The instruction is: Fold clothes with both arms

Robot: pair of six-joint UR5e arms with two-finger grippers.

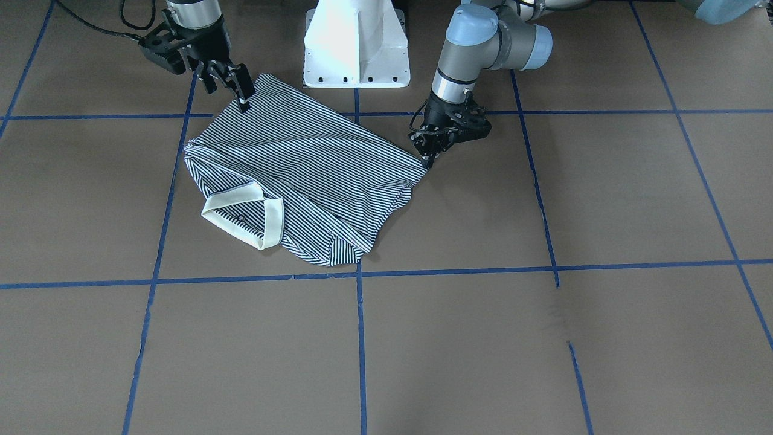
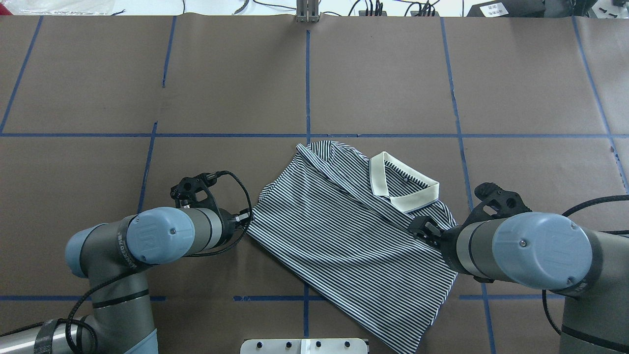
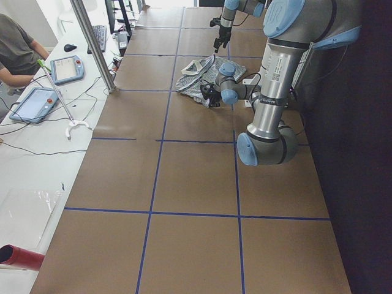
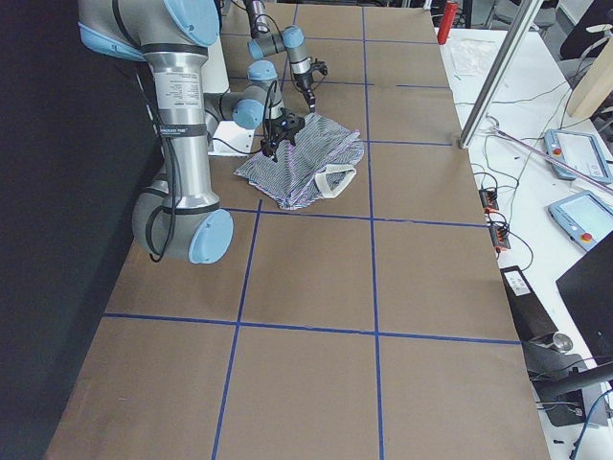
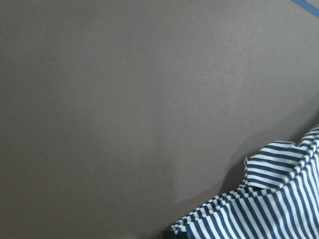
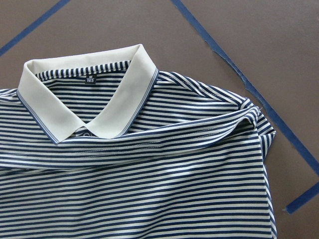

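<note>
The striped polo shirt (image 1: 314, 157) lies on the brown table, its cream collar (image 1: 247, 223) on the side away from the robot. It also shows in the overhead view (image 2: 339, 221). My left gripper (image 1: 428, 160) is low at the shirt's hem corner. Its fingers are together and pinch the cloth there; the overhead view (image 2: 244, 219) shows it beside that corner. The left wrist view shows only a raised shirt edge (image 5: 279, 209). My right gripper (image 1: 228, 99) is held above the shirt's opposite edge with its two fingers apart. The right wrist view shows the collar (image 6: 109, 104).
The white pedestal base (image 1: 356, 48) stands just behind the shirt. Blue tape lines (image 1: 361, 338) divide the table into squares. The side views show an operators' bench with tablets (image 3: 64, 67), a metal post (image 3: 92, 43) and a seated person (image 3: 12, 43).
</note>
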